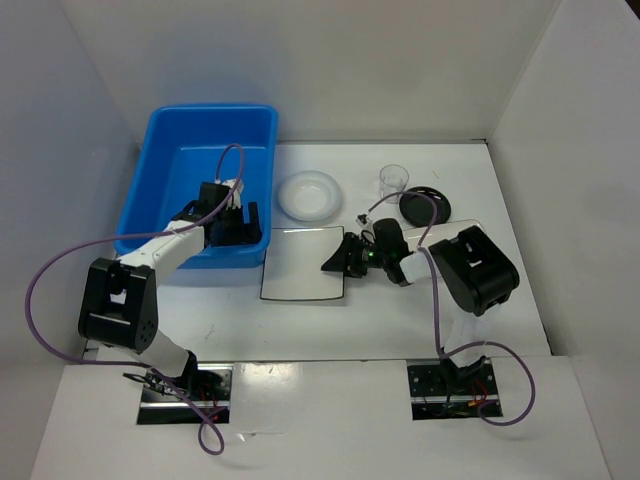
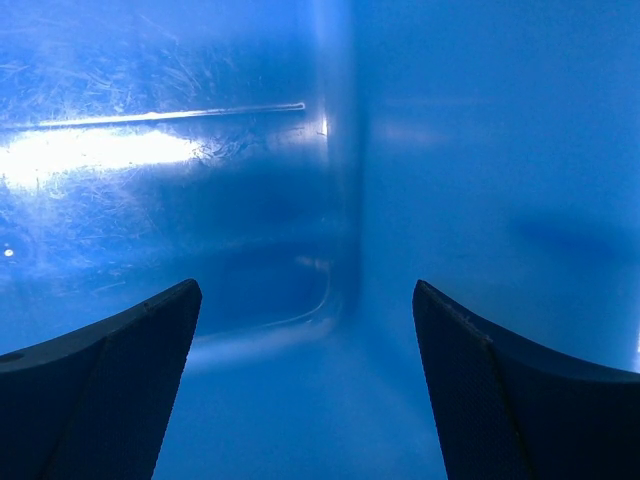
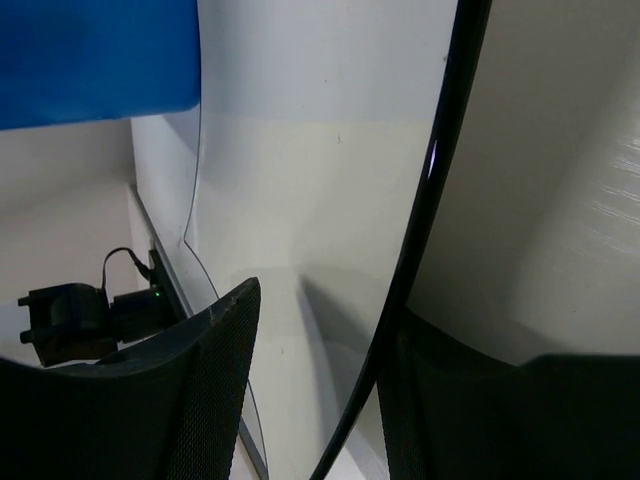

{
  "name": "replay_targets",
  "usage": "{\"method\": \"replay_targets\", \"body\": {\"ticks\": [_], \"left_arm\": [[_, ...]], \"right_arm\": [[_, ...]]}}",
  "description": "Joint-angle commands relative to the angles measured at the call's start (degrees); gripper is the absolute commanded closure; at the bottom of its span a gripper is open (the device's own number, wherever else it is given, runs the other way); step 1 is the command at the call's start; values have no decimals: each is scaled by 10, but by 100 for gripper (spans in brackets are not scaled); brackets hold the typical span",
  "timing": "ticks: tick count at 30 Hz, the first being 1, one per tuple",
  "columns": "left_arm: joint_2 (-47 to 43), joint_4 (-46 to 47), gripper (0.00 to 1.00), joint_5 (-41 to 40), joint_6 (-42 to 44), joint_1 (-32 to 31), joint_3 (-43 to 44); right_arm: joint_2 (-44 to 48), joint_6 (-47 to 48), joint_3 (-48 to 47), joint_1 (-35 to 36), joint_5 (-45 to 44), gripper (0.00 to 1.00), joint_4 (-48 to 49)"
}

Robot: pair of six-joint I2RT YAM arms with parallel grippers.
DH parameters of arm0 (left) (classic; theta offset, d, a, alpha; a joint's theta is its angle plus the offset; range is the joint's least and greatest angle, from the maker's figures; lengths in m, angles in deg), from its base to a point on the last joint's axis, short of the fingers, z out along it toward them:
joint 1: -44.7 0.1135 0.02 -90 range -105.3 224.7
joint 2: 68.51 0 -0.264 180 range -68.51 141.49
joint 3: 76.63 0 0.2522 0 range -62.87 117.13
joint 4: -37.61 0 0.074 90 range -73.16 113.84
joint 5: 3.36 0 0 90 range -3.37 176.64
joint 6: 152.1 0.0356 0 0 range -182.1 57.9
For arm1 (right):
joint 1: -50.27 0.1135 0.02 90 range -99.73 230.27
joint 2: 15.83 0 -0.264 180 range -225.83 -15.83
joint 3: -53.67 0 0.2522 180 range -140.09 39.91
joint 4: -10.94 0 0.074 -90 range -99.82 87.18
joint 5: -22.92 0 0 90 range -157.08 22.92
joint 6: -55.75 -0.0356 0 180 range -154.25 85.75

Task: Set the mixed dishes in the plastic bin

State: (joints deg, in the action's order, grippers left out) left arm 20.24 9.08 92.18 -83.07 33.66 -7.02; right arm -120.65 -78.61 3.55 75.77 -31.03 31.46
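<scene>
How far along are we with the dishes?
Done: nothing; no dish shows inside the blue bin. In hand: the right gripper straddles the edge of the large plate, jaws open; the left gripper hangs open and empty in the bin. Left: plate, round white dish, clear cup, black bowl.

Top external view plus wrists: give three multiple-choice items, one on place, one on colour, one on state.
1. The left gripper is: A inside the plastic bin; B at its own base; C on a shelf.
2. The bowl beside the clear cup is: A black; B red; C green.
3. The left gripper is: A open, empty; B shut on a spoon; C shut on a cloth.
Key: A, blue walls fill its wrist view; A, it shows black; A, a wide gap separates its fingers.
</scene>
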Motion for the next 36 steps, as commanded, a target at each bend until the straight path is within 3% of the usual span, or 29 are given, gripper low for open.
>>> {"method": "replay_targets", "body": {"ticks": [1,4,5,6,16,25,30,36], "left_arm": [[4,13,6,19,4,-9,-5],[4,13,6,19,4,-9,-5],[4,13,6,19,4,-9,-5],[4,13,6,19,4,-9,-5],[-18,13,2,-20,-1,-9,-5],[-38,8,2,6,-1,-9,0],[-80,-18,1,-139,8,-9,33],[-86,-25,1,-162,8,-9,93]], "right_arm": [[-15,26,-1,7,-56,46,-19],[15,21,-1,7,-92,79,-42],[25,21,-1,7,-99,96,-50],[34,21,-1,7,-114,100,-68],[192,42,29,-13,-172,100,-183],[426,52,28,-77,-182,100,-316],[465,52,-39,-91,-162,100,-354],[441,47,-126,-91,-134,100,-349]]}}
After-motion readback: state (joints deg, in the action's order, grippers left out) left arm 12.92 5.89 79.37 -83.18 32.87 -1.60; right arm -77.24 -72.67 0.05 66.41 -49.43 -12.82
